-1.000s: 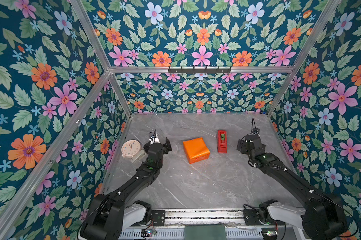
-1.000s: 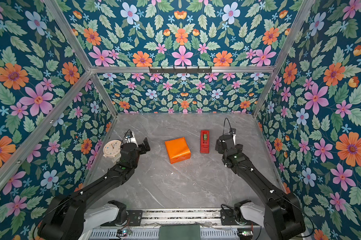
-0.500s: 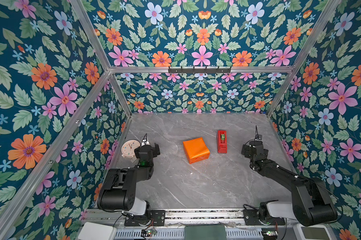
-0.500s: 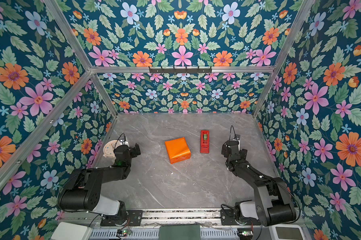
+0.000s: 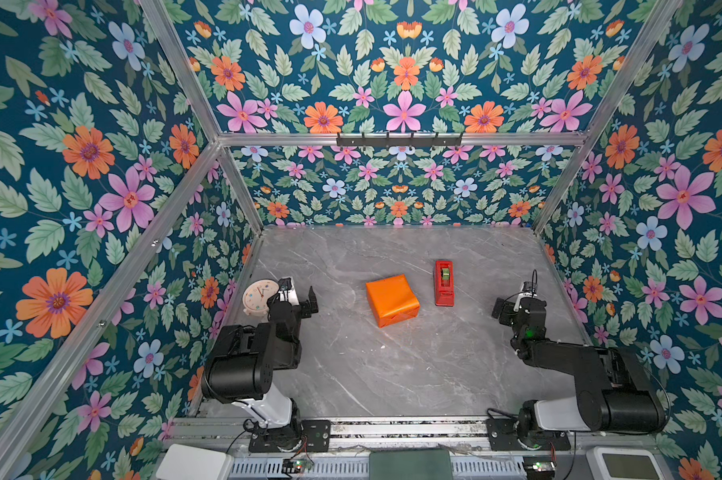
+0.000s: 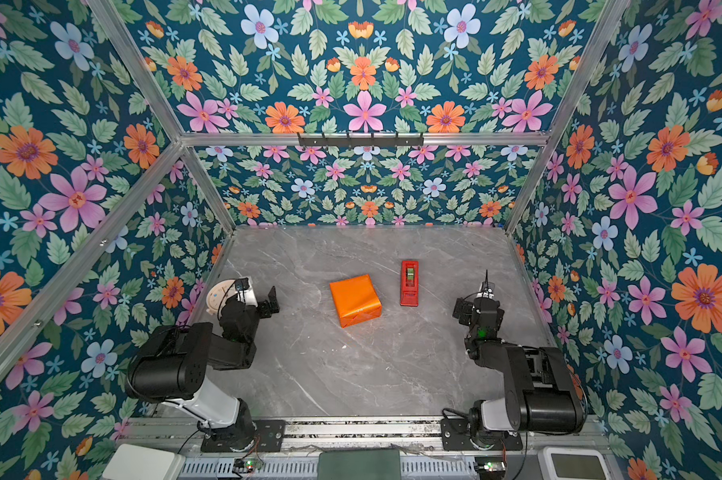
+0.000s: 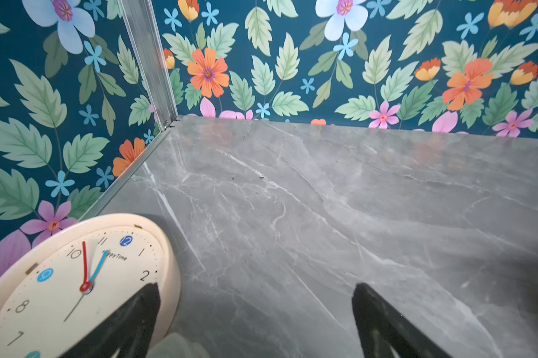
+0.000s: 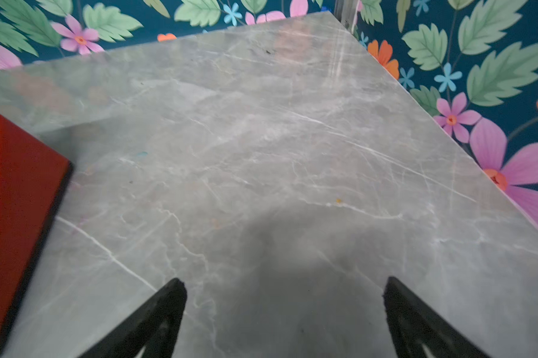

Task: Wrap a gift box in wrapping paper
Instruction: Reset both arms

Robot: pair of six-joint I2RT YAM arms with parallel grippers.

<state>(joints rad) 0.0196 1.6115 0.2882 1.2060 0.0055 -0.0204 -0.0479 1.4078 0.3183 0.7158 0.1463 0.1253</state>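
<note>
The wrapping paper (image 5: 391, 300) (image 6: 355, 300), glossy orange, forms a closed squarish parcel lying mid-table in both top views. The gift box is hidden inside it. My left gripper (image 5: 299, 297) (image 6: 261, 301) hovers well to the parcel's left, beside a clock, open and empty. Its wrist view shows the left gripper (image 7: 255, 288) with table and the clock's edge between the wide-apart fingers. My right gripper (image 5: 513, 305) (image 6: 473, 305) sits far to the parcel's right, also open. In its wrist view the right gripper (image 8: 284, 282) frames nothing but table.
A red tape dispenser (image 5: 444, 282) (image 6: 409, 282) (image 8: 13, 201) stands just right of the parcel. A cream round clock (image 5: 259, 296) (image 6: 220, 295) (image 7: 75, 285) leans at the left wall. Floral walls enclose the grey marble table (image 5: 392, 374) on three sides.
Both arms have folded back toward their bases, drawing the grippers away from the parcel to the table's sides. The parcel and tape dispenser have not moved.
</note>
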